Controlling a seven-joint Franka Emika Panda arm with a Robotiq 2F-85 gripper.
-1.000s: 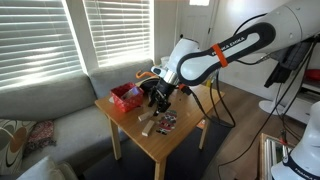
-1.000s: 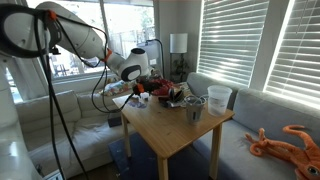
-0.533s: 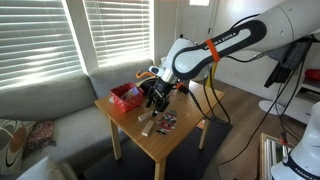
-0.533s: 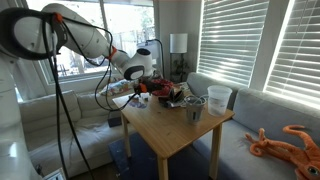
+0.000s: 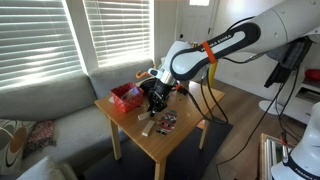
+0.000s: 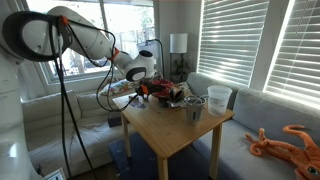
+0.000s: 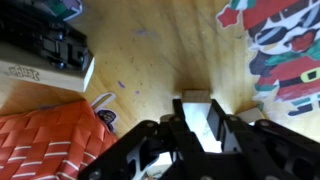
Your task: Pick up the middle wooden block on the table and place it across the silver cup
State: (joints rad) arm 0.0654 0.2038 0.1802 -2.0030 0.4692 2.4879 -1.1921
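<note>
One gripper (image 7: 205,130), mine, low over the table (image 7: 150,60). Its jaws flank the middle wooden block (image 7: 197,103), which lies between red basket (image 7: 45,140) and colourful paper Santa (image 7: 285,45). Whether I pinch it, I cannot tell. Silver cup (image 6: 194,110) stands elsewhere on the tabletop.

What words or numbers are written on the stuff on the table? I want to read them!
One word can be read.
Pale wooden block: small dark print on its side, "Jenga".
Colourful paper Santa: red, green and white shapes, no clear letters.
Both exterior views: everything is too small to read.
</note>
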